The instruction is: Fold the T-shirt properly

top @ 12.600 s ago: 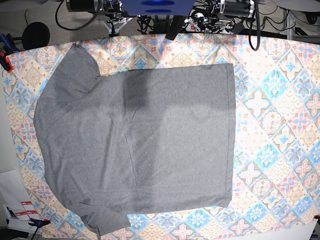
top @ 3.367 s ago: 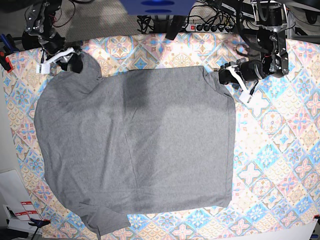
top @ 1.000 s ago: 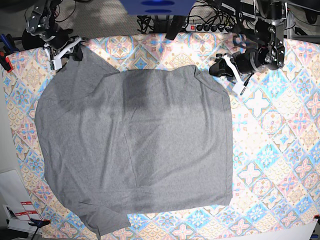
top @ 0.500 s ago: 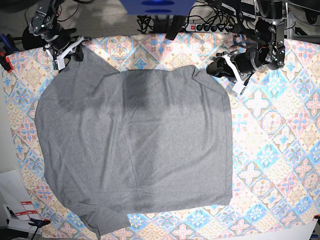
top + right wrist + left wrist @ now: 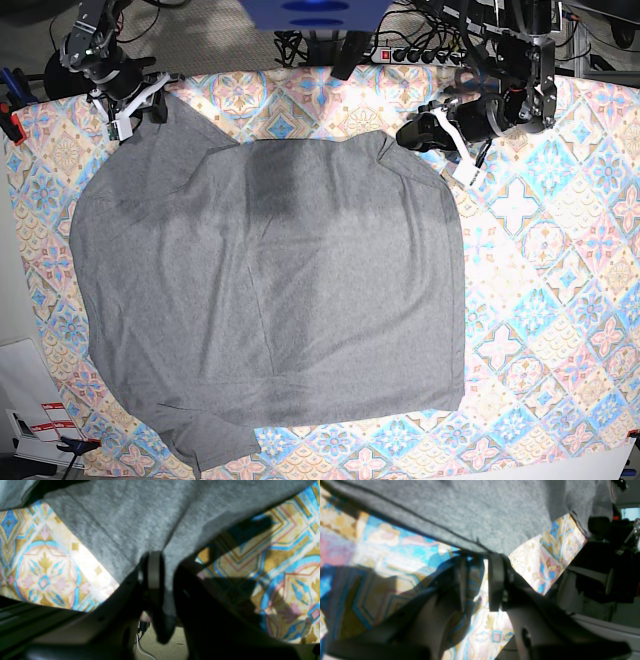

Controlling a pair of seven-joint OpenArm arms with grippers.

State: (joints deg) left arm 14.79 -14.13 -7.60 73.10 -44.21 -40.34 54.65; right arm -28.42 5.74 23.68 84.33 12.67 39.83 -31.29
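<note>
The big, plain grey cotton T-shirt (image 5: pixel 270 300) lies spread out flat on the bench, on top of a bright cloth with blue, pink and gold tile shapes (image 5: pixel 560 300). It covers most of the left and middle of the bench. One sleeve points to the far left corner and the other sleeve lies at the near left edge.

The right gripper (image 5: pixel 135 100) is at the far left, on the far sleeve. In its own camera, its jaws are pressed close together with a fold of grey cloth pinched between them (image 5: pixel 160 580).

The left gripper (image 5: pixel 425 133) is at the far side, right of the middle, at the far corner of the shirt's bottom hem. In its own camera, its jaws stand a little way apart, and the grey hem (image 5: pixel 480 547) sits right at their tips. I cannot tell for sure whether the hem is caught between them or only touching.

I think this is the very first fold, just getting started. Both arms are taking hold of the far edge of the shirt.

Next, I think the left jaws need a firm hold on the hem. Then both arms should lift together and carry the far edge toward the near side, keeping the cloth even so it lies smooth.
</note>
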